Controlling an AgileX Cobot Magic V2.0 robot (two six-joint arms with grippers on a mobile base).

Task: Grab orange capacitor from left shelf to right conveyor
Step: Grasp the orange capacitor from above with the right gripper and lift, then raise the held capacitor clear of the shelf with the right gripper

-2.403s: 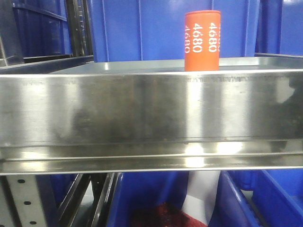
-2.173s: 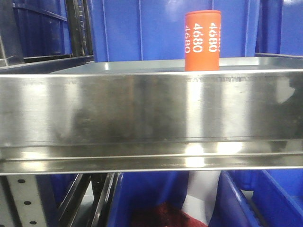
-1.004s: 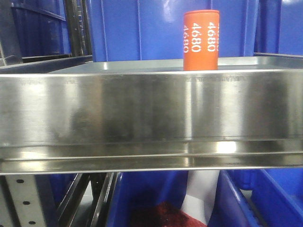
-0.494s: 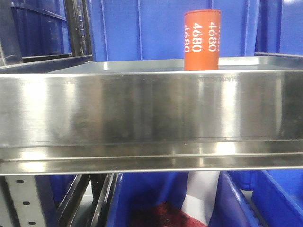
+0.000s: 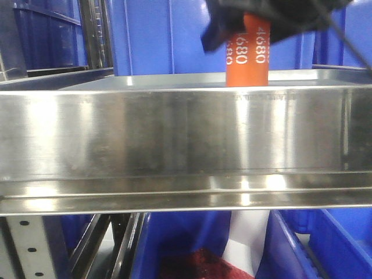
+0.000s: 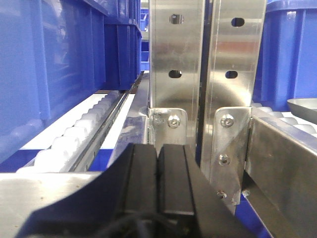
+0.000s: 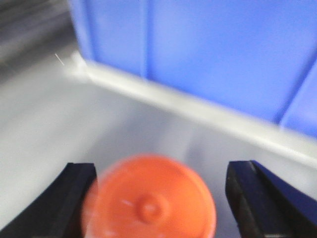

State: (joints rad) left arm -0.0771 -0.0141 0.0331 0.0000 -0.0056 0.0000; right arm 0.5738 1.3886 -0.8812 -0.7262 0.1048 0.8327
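Note:
The orange capacitor [image 5: 248,61] stands upright on the left shelf [image 5: 186,133], behind its tall steel front lip, toward the right. My right gripper [image 5: 256,17] hangs over it as a blurred black mass that hides its top. In the right wrist view the capacitor's round top [image 7: 151,203] lies between the two black fingers [image 7: 74,198], nearer the left one, with a gap on the right. The right gripper [image 7: 162,171] is open. My left gripper [image 6: 158,171] is shut and empty, facing the shelf uprights. The right conveyor is out of view.
Blue plastic bins [image 5: 168,35] stand behind the shelf, and more sit below it [image 5: 325,244]. Perforated steel uprights [image 6: 176,64] and white rollers [image 6: 74,134] lie ahead of the left gripper. A blue bin wall [image 7: 208,54] rises just behind the capacitor.
My right gripper has come into the front view from the side and now covers the capacitor's top. The capacitor has not moved.

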